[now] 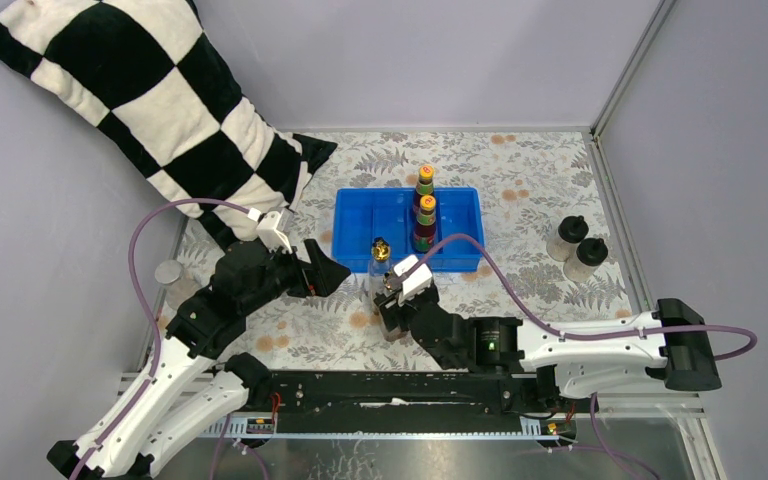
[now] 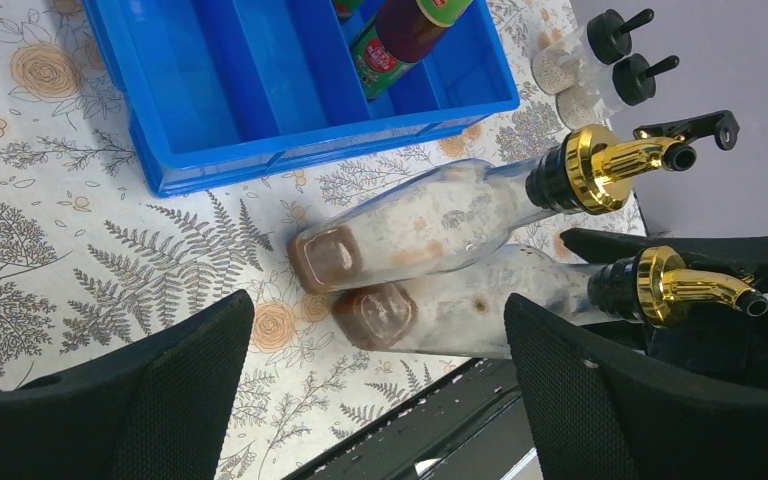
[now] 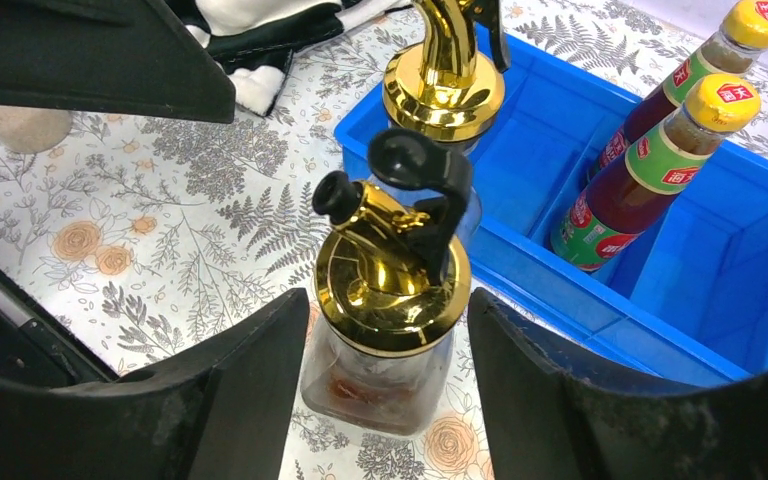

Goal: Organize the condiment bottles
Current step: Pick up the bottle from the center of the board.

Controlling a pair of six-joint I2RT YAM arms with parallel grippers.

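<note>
Two clear gold-spouted bottles stand side by side on the table, just in front of the blue tray (image 1: 360,215). My right gripper (image 1: 392,300) is open around the nearer bottle (image 3: 390,300). Its jaws stand close on either side, with a thin gap showing at the glass. The farther bottle (image 3: 445,90) shows by the tray (image 1: 380,250). My left gripper (image 1: 332,272) is open and empty, hovering left of both bottles (image 2: 430,225). Two dark orange-capped bottles (image 1: 425,200) stand in the tray. Two black-capped shakers (image 1: 578,248) stand to the right. A silver-lidded jar (image 1: 168,272) stands at the far left.
A black-and-white checked pillow (image 1: 150,100) leans at the back left, its corner near the tray. The tray's left compartments (image 2: 210,80) hold nothing. The black rail of the arm bases (image 1: 390,385) runs along the near table edge. Walls close in at left and right.
</note>
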